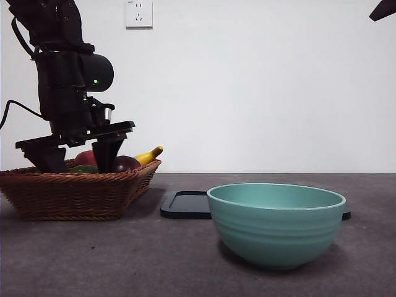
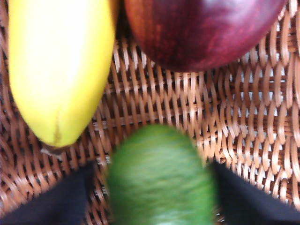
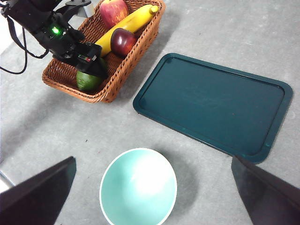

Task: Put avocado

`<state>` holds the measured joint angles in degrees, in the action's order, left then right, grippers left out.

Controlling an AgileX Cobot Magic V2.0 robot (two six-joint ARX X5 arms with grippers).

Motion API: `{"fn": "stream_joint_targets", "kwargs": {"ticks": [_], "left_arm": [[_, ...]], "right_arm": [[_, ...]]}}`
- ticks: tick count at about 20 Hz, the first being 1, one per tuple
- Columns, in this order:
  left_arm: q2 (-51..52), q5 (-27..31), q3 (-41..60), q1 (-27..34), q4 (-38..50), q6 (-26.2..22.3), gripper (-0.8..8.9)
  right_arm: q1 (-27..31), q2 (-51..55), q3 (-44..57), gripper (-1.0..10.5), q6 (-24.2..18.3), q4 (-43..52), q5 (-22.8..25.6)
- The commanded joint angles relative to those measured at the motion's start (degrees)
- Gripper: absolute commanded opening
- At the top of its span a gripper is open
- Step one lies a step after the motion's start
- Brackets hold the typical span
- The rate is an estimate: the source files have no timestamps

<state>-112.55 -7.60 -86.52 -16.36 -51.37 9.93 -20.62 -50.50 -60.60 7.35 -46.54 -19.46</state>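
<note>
Left pincer (image 2: 157,206) is down inside the wicker basket (image 1: 74,192), its two black jaws spread apart with the avocado (image 2: 159,178) sitting between them; whether the jaws already touch the skin cannot be told, since the fruit is blurred in the wrist view. The avocado lies on the basket's woven floor, directly in the pincer's grip line. It should handle as a light, firm, rounded thing with dull, bumpy skin that gives the jaws some purchase, but its curve means a hold off the widest part could squirt it out, and a hard squeeze could bruise it. My judgement is to close across its broad middle with moderate force.

Just beyond the pincer, ahead of the avocado, lie the yellow banana (image 2: 58,70) to one side and a dark maroon round fruit (image 2: 201,33) to the other, both apart from the avocado. A red apple (image 3: 114,11) rests farther off in the basket. Away from the pincer, outside the basket, stand a dark tray (image 3: 213,103) and a teal bowl (image 1: 275,223) on the grey bench (image 1: 111,260). Right pincer (image 3: 150,197) waits high above the bowl, jaws wide apart and empty.
</note>
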Motion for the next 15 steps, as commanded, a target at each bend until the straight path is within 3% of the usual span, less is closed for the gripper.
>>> {"fn": "stream_joint_targets", "kwargs": {"ticks": [1, 9, 15], "left_arm": [[-1.6, -0.1, -1.4, -0.1, 0.0, -0.5, 2.10], [-0.2, -0.1, -10.8, -0.3, -12.5, -3.0, 2.09], [6.6, -0.1, -12.3, -6.1, -19.8, -0.2, 2.09]], "right_arm": [[-0.4, -0.3, -1.0, 6.4, -0.3, 0.2, 0.0], [-0.4, -0.3, -1.0, 6.4, -0.3, 0.2, 0.0], [-0.4, -0.3, -1.0, 6.4, -0.3, 0.2, 0.0]]}}
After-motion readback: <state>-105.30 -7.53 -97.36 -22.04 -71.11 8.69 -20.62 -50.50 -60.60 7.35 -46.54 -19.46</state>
